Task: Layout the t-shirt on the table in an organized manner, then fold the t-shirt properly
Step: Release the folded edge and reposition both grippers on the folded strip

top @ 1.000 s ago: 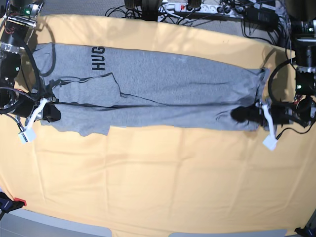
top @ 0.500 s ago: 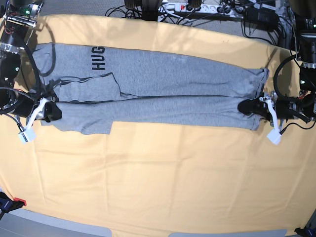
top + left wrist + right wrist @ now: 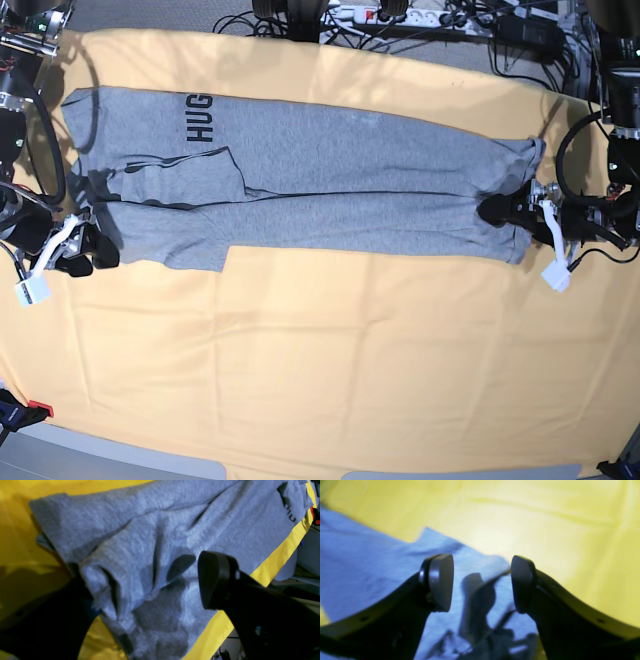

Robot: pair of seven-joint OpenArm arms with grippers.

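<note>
Shirt (image 3: 330,180), grey, lies folded lengthwise across the far half of the yellow table (image 3: 330,370); left gripper (image 3: 500,213) and right gripper (image 3: 85,250) stand wide at its 2 ends, holding nothing.

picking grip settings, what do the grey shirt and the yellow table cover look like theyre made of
The t-shirt: looks like soft heathered cotton knit, matte, with fuzzy texture and limp wrinkles in the left wrist view. The table cover: apparently a thin woven cloth, smooth, matte, with faint crease lines; exact fibre unclear.

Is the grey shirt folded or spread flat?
Folded: the t-shirt lies as a long band on the table, one lengthwise layer overlapping, lettering partly showing.
</note>
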